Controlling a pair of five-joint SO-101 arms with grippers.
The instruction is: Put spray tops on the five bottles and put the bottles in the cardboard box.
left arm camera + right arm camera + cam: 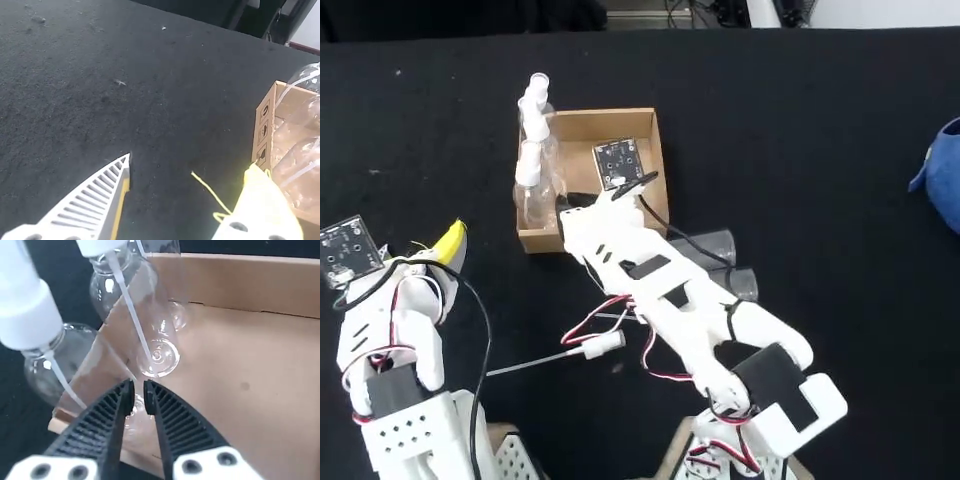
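Bottles look light and slick; I'd grip necks. My right end effector clenched empty, left end effector released.

The white left arm sits compact above its base, its white-and-yellow left gripper spread wide. The white right arm stretches forward, its black ribbed right gripper closed.
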